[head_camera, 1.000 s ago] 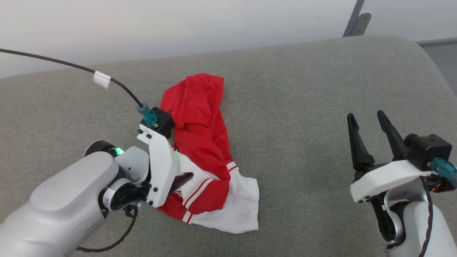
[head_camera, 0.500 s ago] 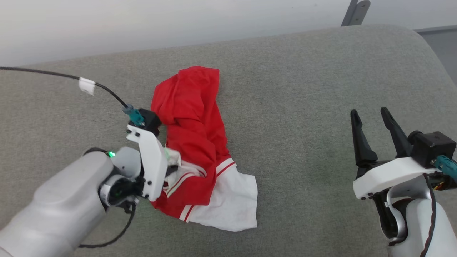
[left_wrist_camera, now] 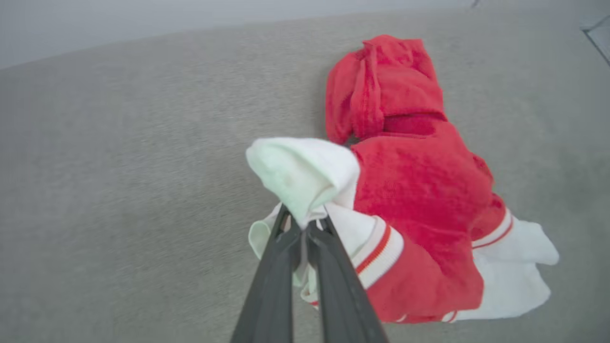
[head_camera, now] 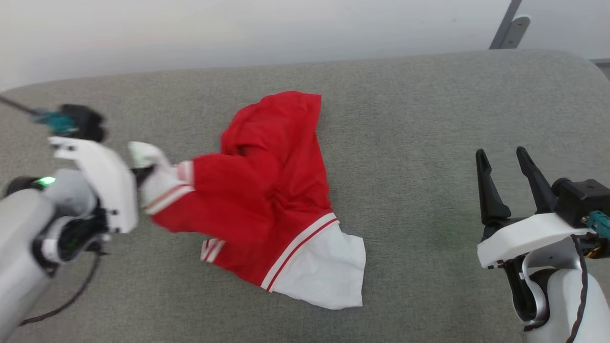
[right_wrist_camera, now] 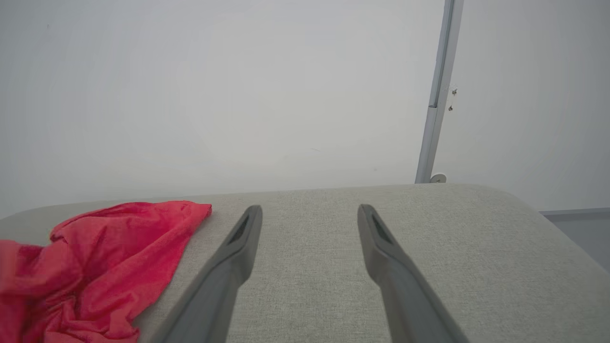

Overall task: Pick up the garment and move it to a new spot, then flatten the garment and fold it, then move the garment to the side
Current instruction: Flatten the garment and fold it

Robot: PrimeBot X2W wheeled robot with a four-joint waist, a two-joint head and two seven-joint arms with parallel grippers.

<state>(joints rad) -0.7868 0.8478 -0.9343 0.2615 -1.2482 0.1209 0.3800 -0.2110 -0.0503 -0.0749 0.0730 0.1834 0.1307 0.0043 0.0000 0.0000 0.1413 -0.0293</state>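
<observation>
Dragging risk noted: garment, sprawled at cushion centre, is clamped by one sleeve end in left end effector; right end effector is held apart. Sleeve may be pulled free by fabric friction.

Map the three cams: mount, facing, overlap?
Head: on the head, looking down at the garment on the grey cushion; left arm, right arm show.
Left wrist: along the left jaws, shut on the garment's white sleeve end.
Right wrist: along the open right jaws, toward the wall.
All three share the garment.
</observation>
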